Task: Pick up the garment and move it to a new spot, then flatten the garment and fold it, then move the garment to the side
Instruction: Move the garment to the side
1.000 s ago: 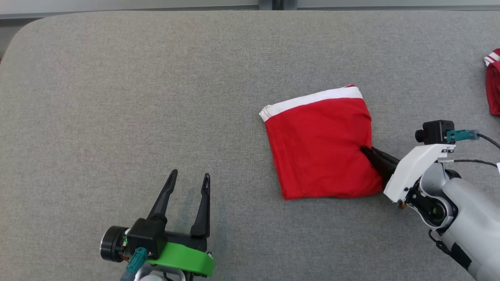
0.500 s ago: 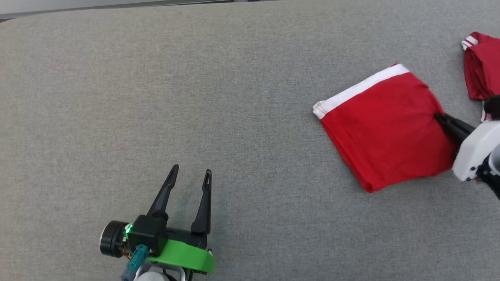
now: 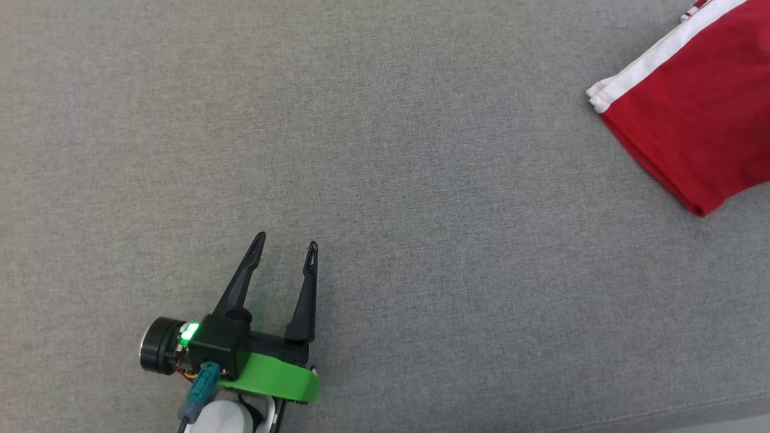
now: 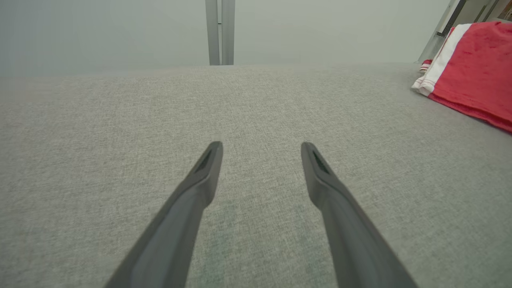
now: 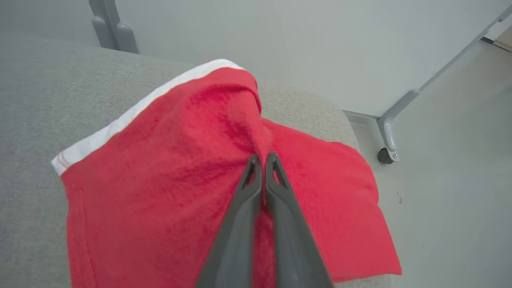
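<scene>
In the head view the left gripper (image 3: pixel 286 240) hovers low over the grey padded surface (image 3: pixel 421 180), fingers apart and holding nothing, probably parked clear of the work. The folded red garment (image 3: pixel 692 120) lies at the upper right, cut by the frame, its white band (image 3: pixel 649 60) running diagonally from lower left to upper right. Its long axis cannot be judged there. The left wrist view shows the same spread fingers over bare cloth, the garment well off to the right. In the right wrist view the right gripper (image 5: pixel 263 157) has its fingers pressed together on a raised fold of the garment, a pinch suited to dragging it sideways. The red cloth reaches the surface's rounded corner, band on the far left side.
</scene>
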You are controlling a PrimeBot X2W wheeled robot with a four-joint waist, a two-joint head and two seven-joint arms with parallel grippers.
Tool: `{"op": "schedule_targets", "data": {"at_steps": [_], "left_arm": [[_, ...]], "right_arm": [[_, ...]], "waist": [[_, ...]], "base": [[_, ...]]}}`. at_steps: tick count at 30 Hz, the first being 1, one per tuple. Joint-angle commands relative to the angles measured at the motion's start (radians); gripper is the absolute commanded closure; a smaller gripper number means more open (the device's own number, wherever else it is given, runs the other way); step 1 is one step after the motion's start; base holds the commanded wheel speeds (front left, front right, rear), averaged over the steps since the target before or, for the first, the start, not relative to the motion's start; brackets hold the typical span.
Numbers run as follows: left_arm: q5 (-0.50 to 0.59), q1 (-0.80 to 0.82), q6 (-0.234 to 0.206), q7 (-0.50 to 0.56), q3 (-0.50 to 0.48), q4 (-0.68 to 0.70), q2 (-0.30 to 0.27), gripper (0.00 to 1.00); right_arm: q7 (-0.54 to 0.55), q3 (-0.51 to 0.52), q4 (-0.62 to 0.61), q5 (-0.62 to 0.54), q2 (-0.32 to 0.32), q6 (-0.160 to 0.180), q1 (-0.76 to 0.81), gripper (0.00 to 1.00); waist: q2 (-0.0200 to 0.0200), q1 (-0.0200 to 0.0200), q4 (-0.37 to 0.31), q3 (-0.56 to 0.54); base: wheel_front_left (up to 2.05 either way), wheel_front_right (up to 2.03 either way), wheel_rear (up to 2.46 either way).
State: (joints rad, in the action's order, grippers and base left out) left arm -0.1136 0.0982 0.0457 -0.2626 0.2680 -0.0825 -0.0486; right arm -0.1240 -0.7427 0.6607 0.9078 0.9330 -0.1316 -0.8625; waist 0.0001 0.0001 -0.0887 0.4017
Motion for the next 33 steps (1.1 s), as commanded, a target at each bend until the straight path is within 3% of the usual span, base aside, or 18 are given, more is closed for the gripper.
{"op": "schedule_targets", "data": {"at_steps": [1,11,12,13,19,25,30,33], "left_arm": [[0.008,0.02,0.007,-0.003,-0.005,0.002,-0.004,0.0],[0.024,0.033,0.019,-0.003,-0.009,-0.001,-0.004,0.0],[0.026,0.034,0.022,-0.003,-0.011,-0.002,-0.004,0.0],[0.027,0.033,0.022,-0.003,-0.012,-0.002,-0.004,0.0],[0.014,0.021,0.013,-0.003,-0.004,-0.007,-0.004,0.0],[-0.009,-0.02,-0.006,-0.002,-0.007,-0.003,-0.004,0.0],[-0.041,-0.065,-0.033,-0.003,-0.018,-0.007,-0.004,0.0],[-0.055,-0.084,-0.047,-0.003,-0.026,-0.004,-0.004,0.0]], "right_arm": [[-0.011,0.014,0.019,-0.006,0.005,0.002,-0.019,1.0],[-0.053,0.124,0.216,0.014,-0.023,0.002,-0.001,1.0],[-0.074,0.15,0.279,0.003,-0.04,0.002,0.001,0.04],[-0.087,0.163,0.304,-0.001,-0.051,0.002,-0.004,0.0],[-0.141,0.219,0.406,-0.147,-0.11,0.002,-0.035,0.0],[-0.141,0.445,0.202,-0.379,-0.203,0.002,0.092,0.0],[-0.141,0.589,-0.04,-0.534,-0.372,0.002,0.31,0.0],[-0.141,0.617,-0.143,-0.579,-0.453,0.002,0.411,0.0]], "waist": [[-0.0001,-0.0001,-0.018,0.03],[-0.0001,-0.0001,-0.007,0.055],[-0.0001,-0.0001,-0.003,0.054],[-0.0001,-0.0001,-0.002,0.053],[-0.0001,-0.0001,0.004,0.008],[-0.0001,-0.0001,-0.003,-0.075],[-0.0001,-0.0001,0.001,-0.191],[-0.0001,-0.0001,0.013,-0.242]], "base": [[0.0,0.0,0.0],[0.0,0.0,0.0],[0.0,0.0,0.0],[0.0,0.0,0.0],[0.0,0.0,0.0],[0.0,0.0,0.0],[0.0,0.0,0.0],[0.0,0.0,0.0]]}}
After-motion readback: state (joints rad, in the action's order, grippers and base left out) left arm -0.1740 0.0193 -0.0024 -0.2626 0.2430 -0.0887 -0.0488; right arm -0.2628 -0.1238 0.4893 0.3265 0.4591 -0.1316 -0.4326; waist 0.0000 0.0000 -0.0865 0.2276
